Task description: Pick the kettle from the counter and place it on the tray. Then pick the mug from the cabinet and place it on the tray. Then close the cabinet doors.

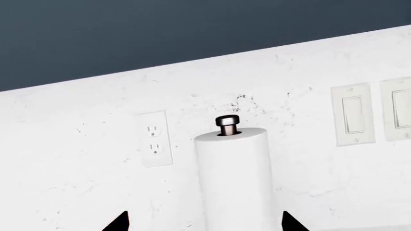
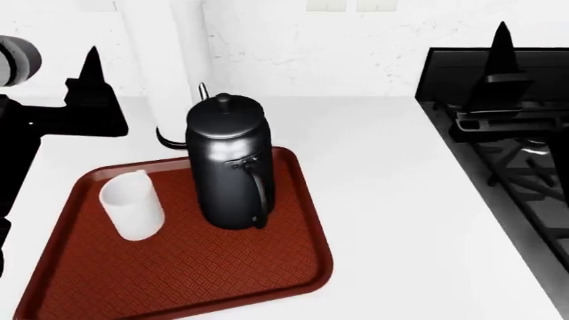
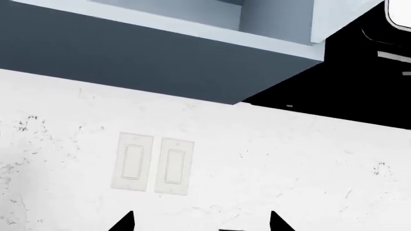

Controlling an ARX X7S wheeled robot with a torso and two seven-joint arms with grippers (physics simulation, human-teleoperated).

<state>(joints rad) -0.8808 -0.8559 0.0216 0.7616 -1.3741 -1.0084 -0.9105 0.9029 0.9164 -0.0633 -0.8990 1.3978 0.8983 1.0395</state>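
Head view: we list one dark red tray [image 2: 294, 267] on the white worktop [image 2: 391, 187], bearing the black kettle [image 2: 226, 167] upright and the white mug [image 2: 132, 204] just beside it. Black gas stovetop [image 2: 507, 153] at the right. Left gripper [image 1: 204, 222]: fingers [image 1: 119, 222] spread apart, empty, facing a paper towel roll [image 1: 232, 178], a wall outlet [image 1: 154, 138] and switches [image 1: 353, 114]. Right gripper [image 3: 200, 222]: fingers [image 3: 123, 224] spread apart, empty, facing a double wall switch [image 3: 153, 163] beneath the cabinet underside [image 3: 147, 57]

head view looking down on tray [image 2: 178, 267], both wrist views facing the wall [image 1: 77, 159]
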